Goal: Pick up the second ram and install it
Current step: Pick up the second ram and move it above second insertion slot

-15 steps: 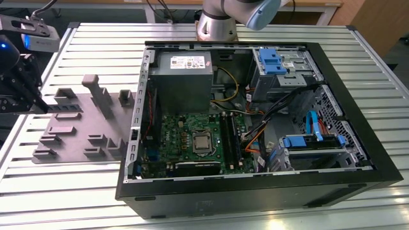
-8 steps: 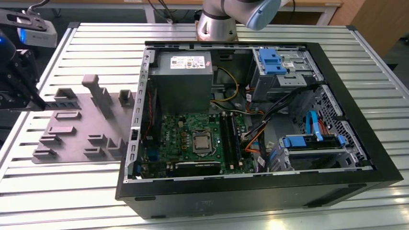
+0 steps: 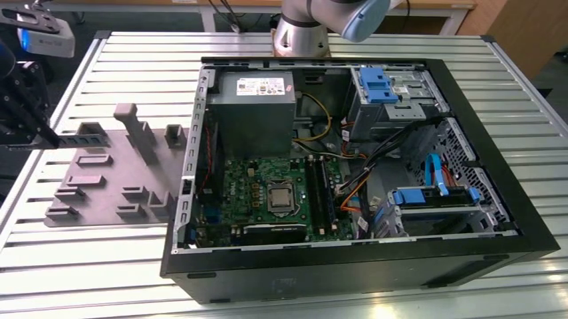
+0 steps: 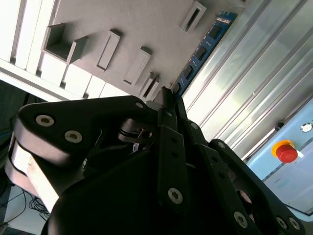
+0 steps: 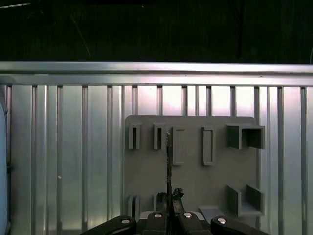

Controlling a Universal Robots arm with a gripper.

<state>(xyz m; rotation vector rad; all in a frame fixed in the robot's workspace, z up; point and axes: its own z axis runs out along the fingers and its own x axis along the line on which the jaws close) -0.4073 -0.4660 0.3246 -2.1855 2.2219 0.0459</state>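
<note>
black two-finger gripper [image 4: 167, 99]: clamped tight on one end of the stick, pinching its flat faces. That leaves the long contact edge free to meet a slot.
second ram, a thin blue circuit-board stick with small black chips [image 4: 199, 53]: juts straight out past the fingertips. In the exterior view the second ram [image 3: 84, 140] hangs level, over at that view's left.
grey plastic fixture plate with upright blocks and narrow slots [image 5: 195, 181]: right under the stick. The stick looks lifted clear, though I can't rule out contact.
slatted metal counter [image 3: 133, 60]: carries plate and case side by side.
open black computer case [image 3: 355, 269]: lies on its side, so the board faces up for access.
large green motherboard with square silver processor [image 3: 257, 186]: well apart from the stick.
</note>
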